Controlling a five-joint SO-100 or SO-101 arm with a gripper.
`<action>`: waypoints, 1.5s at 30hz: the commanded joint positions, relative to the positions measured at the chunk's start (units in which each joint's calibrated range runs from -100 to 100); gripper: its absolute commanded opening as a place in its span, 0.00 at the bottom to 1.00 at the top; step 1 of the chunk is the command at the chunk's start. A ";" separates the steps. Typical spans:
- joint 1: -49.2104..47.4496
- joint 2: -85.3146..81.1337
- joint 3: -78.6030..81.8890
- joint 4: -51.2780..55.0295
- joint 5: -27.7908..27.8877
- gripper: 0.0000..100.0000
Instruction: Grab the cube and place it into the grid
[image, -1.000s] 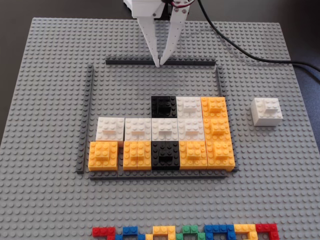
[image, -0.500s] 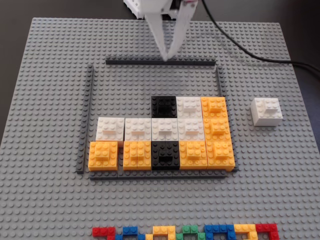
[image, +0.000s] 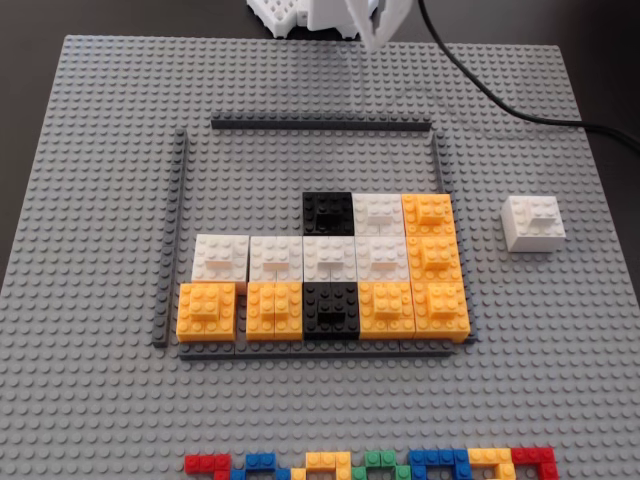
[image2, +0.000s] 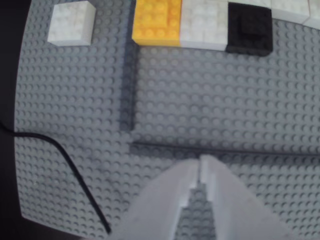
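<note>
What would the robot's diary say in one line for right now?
fingers: shut, empty, above top frame bar | white cube: outside grid, right of frame, untouched | grid: partly filled | stage: not yet grabbed

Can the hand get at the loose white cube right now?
Probably yes. The white cube sits alone on the baseplate, outside the frame, with bare studs all around it. The hand is shut and empty near the far edge, with only the cable nearby.

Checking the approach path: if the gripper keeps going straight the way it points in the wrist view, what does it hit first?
Likely the thin dark rail just ahead of the gripper, whose fingers look shut. Beyond it lies bare gray baseplate, then the white block in the grid. Height above the rail is unclear.
</note>
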 joint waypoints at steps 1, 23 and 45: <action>-3.46 6.95 -9.97 0.41 -2.00 0.01; -11.27 48.65 -40.24 -1.93 -7.96 0.03; -12.97 72.55 -56.46 -5.06 -9.72 0.23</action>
